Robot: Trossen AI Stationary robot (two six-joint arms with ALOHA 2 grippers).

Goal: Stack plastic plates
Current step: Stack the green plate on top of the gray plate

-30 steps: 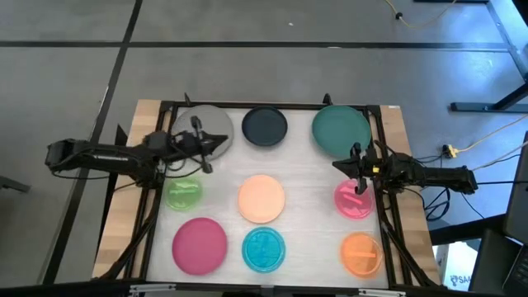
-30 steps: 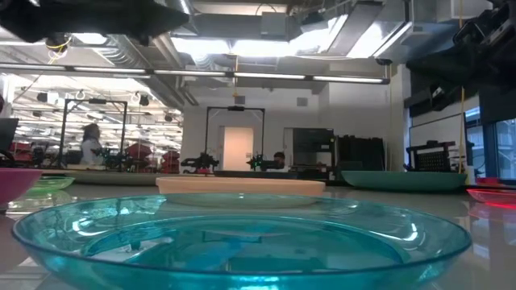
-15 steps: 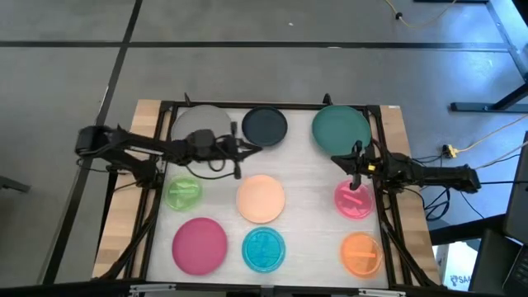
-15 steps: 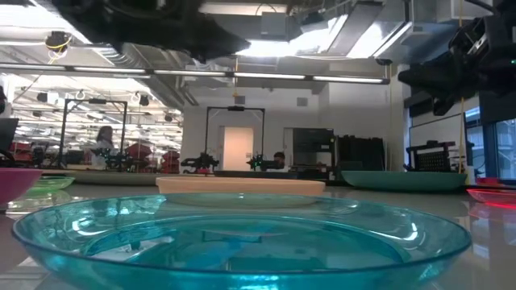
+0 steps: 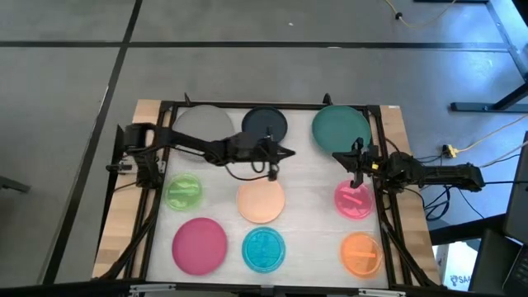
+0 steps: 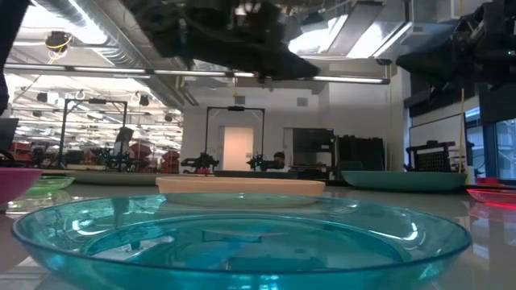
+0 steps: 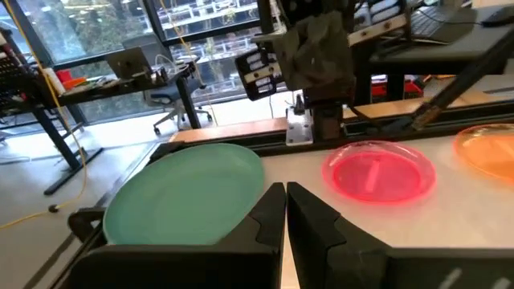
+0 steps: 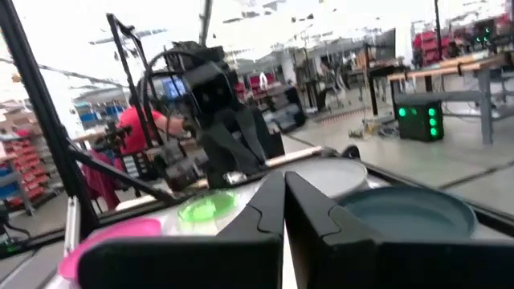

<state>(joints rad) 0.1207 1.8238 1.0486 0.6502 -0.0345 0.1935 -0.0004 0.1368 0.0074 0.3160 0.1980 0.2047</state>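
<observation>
Nine plates [image 5: 261, 200] flat, rims up, unstacked; left gripper [image 5: 289, 153] closed empty beside navy plate [image 5: 266, 125]; right gripper [image 5: 336, 158] closed empty

wooden table [image 5: 398, 124], grey floor [image 5: 247, 66], yellow cable [image 5: 487, 136]

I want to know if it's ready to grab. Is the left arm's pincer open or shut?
Shut. The left pincer hangs above the table between the navy plate and peach plate, dark fingers pressed together, holding nothing.

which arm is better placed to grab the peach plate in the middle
Left. The left hand is stretched over mid-table, just beyond the round peach plastic plate. The right hand sits at the right edge, between the teal and pink plates.
</observation>
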